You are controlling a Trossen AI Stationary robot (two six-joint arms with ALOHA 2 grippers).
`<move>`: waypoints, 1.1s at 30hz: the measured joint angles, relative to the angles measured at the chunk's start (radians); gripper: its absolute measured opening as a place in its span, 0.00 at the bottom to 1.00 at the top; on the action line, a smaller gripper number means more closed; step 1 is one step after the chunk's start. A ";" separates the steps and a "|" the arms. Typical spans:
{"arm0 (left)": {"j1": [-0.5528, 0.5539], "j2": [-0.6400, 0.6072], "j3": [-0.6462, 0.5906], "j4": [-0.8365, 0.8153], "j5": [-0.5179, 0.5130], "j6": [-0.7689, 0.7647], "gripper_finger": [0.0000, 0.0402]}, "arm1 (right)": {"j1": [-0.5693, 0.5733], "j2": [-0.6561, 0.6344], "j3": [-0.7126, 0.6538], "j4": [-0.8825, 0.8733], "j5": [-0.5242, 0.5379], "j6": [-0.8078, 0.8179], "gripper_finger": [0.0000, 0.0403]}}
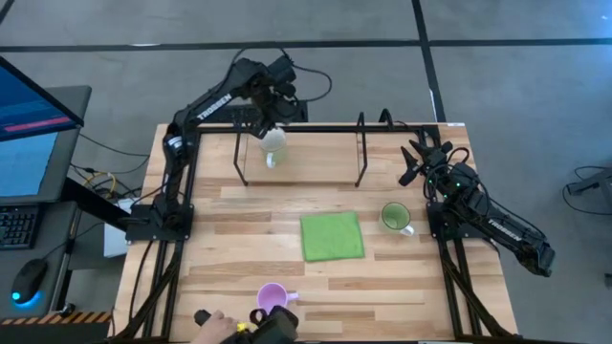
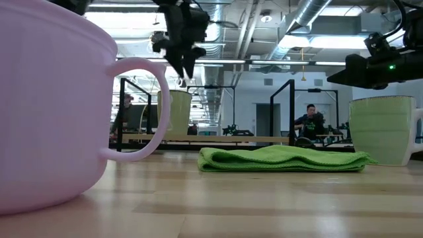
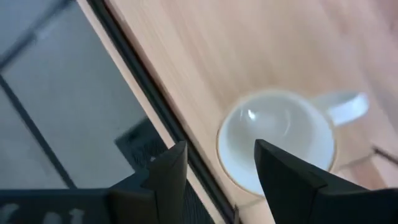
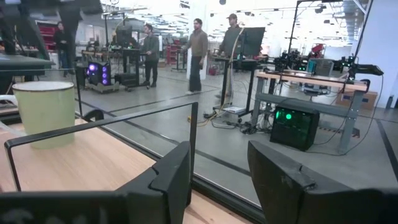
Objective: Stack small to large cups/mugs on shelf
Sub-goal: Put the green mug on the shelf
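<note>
The left gripper (image 1: pixel 271 122) is hovering with fingers spread above the white mug (image 1: pixel 273 146), which is sitting on the shelf (image 1: pixel 316 167) near its back left corner. The right gripper (image 1: pixel 417 159) is waiting, fingers spread, by the table's right edge.

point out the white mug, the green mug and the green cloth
white mug (image 1: pixel 274 144), high view, on its rim, standing on the shelf
green mug (image 1: pixel 394 216), high view, on its open inside
green cloth (image 1: pixel 332 236), high view, on the middle of the square
</note>
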 joint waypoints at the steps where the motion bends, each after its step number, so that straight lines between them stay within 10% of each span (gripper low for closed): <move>1: 0.005 -0.014 0.000 0.007 0.033 -0.005 0.45 | 0.000 0.000 0.000 0.000 0.000 0.000 0.46; 25: 0.023 -0.437 -0.004 0.153 0.642 -0.461 0.45 | 0.002 0.000 0.008 -0.018 -0.036 0.077 0.46; 33: 0.024 -0.580 -0.300 0.279 0.713 -0.500 0.45 | 0.011 0.000 0.011 -0.020 -0.068 0.130 0.46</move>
